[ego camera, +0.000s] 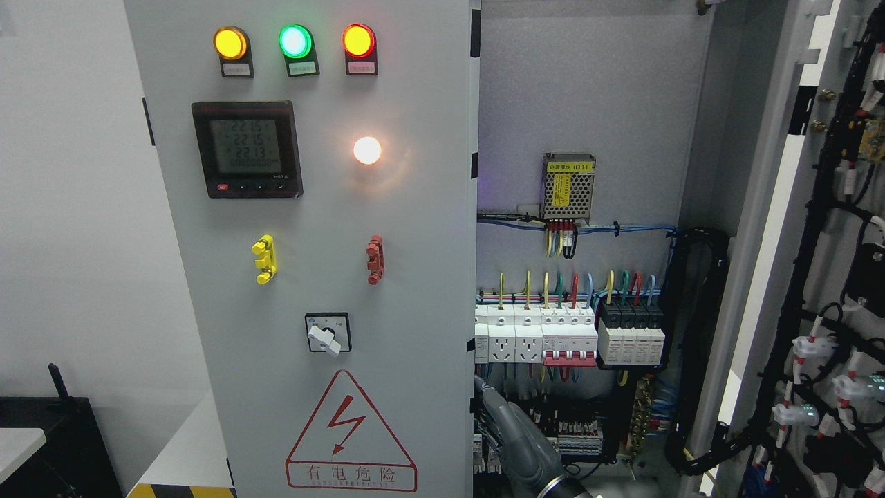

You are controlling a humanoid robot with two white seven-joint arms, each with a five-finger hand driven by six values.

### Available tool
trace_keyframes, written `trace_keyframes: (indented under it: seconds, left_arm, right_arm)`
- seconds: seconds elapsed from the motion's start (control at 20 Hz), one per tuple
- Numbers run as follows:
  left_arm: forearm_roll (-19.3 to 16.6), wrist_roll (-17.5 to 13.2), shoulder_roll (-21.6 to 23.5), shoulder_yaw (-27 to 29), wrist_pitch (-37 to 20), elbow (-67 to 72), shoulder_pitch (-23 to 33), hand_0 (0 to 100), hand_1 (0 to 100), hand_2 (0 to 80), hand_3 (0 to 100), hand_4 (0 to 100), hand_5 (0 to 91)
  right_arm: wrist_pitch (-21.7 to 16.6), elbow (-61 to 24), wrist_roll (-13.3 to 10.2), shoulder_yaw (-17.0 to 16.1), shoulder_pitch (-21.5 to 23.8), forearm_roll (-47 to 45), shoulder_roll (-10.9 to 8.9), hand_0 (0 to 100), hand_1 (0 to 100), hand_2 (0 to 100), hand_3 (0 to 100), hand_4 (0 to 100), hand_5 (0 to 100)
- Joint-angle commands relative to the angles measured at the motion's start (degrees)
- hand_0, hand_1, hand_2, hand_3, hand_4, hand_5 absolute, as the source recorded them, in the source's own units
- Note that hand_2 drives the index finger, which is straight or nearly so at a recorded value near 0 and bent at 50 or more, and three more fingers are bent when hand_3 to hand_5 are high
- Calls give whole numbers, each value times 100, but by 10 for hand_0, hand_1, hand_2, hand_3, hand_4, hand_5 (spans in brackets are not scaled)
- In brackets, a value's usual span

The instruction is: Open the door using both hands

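Door point(325, 290) fills left and centre, grey, carrying lamps point(295, 41), meter point(247, 149), rotary switch point(327, 333) and shock warning triangle point(350, 432). Its right edge stands beside the exposed cabinet interior point(588, 207) with breakers point(567, 335). One hand of mine point(515, 432) reaches behind that edge at the bottom; side and finger state unclear. Second door point(830, 277) swung open, far right.

Grey left door point(311, 277) stands closed; right door point(816, 277) swung wide open, wiring on its inner face
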Motion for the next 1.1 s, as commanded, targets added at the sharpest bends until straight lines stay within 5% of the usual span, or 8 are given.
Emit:
trace_keyframes:
  seconds: [0.0,0.2,1.05]
  left_arm:
    - [0,-2,-193,-7,-2,0,-1,0,0,0,0,0,0]
    - [0,-2,-193,-7,-2,0,-2,0,0,0,0,0,0]
    - [0,-2,-193,2,-2,0,-2,0,0,0,0,0,0]
  right_arm:
    - [4,112,49,-24,-23,-49,168,386,0,0,0,0,0]
    - [-5,165,268,-33,-58,-49,168,386,0,0,0,0,0]
    - [-66,437,304,-138,-234,-58,141,386,0,0,0,0,0]
